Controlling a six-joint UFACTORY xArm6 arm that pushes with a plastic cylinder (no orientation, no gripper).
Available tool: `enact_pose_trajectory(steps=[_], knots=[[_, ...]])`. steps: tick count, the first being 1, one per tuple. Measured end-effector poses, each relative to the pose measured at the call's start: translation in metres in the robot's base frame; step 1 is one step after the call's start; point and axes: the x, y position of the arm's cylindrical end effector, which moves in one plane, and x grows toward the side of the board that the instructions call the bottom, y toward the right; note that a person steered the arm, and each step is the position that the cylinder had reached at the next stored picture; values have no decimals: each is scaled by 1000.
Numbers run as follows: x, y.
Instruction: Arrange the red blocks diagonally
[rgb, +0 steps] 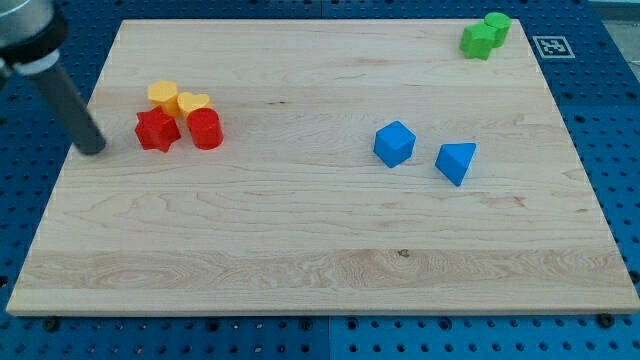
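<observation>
Two red blocks sit side by side near the board's (320, 270) left edge, toward the view's top. The red star (157, 130) is on the view's left, the red cylinder (205, 129) just to its right, and the pair look to be touching or very nearly so; they lie level with each other, in a row rather than on a slant. Using the star as our marker: right above it, pressed against its upper edge, is a yellow block (164, 95), shape hard to call, maybe a hexagon. Up and to the star's right is a yellow heart (194, 103), snug against the first yellow block and sitting against the cylinder's upper edge. So that's a tight cluster of four.

My tip (93, 148) is just to the star's left, slightly lower, with a small gap between them and no contact. The rod leans up toward the view's top-left corner. There is no gripper on this arm, so nothing is spread, pressed together or pinching.

Well to the star's right, past the board's middle, is a blue cube (394, 143), and a little farther right a blue wedge (456, 161), the two apart. Far off to the star's upper right, in the board's corner, two green blocks (485, 35) sit touching.
</observation>
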Motion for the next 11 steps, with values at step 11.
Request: enact_pose_trajectory(steps=[11], knots=[[29, 194]])
